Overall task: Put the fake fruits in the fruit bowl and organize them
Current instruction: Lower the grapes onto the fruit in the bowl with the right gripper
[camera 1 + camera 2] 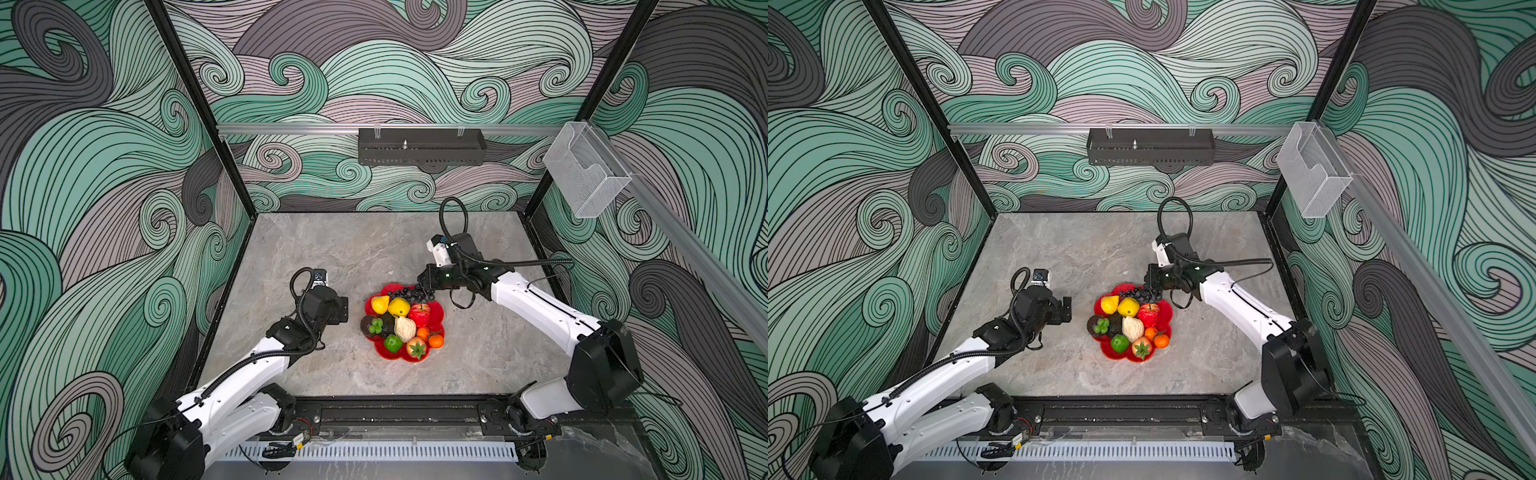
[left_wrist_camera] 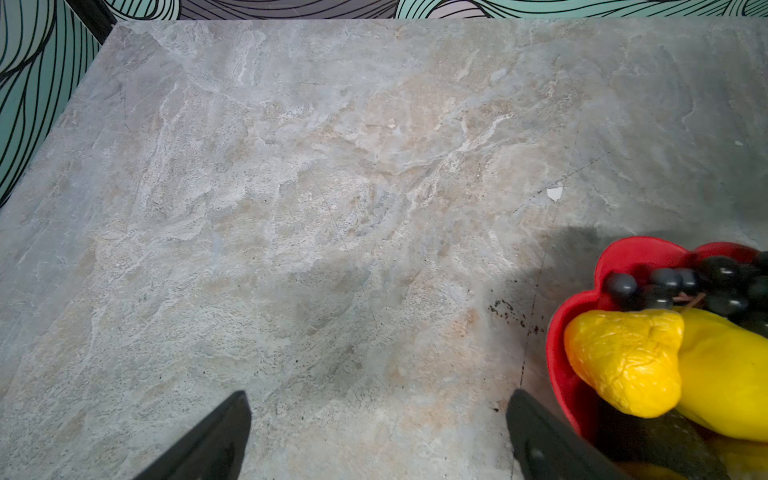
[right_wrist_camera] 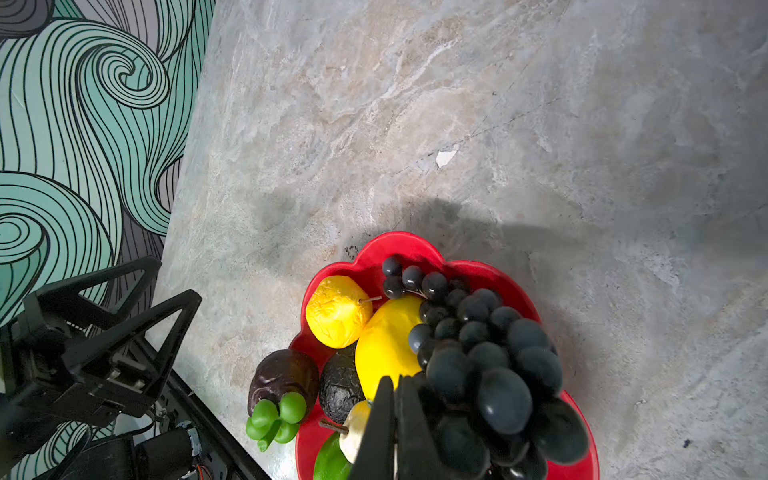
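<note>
All the fake fruits [image 1: 405, 328] I could see lay inside the fruit bowl [image 1: 437, 311], with none on the surface [image 1: 332, 249] around it. The right gripper [image 3: 392, 382], pinched shut, hung at the grape bunch [image 1: 409, 294] on the bowl's far rim. I couldn't tell if it held a stem. The left gripper [image 1: 343, 309] gaped wide and empty beside the bowl. Only tidying seemed left.

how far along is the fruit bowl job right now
Done: no fruit shows outside the red flower-shaped bowl. In hand: the right gripper is shut against the black grape bunch at the bowl's far edge; the left gripper is open and empty. Left: likely only tidying.
</note>
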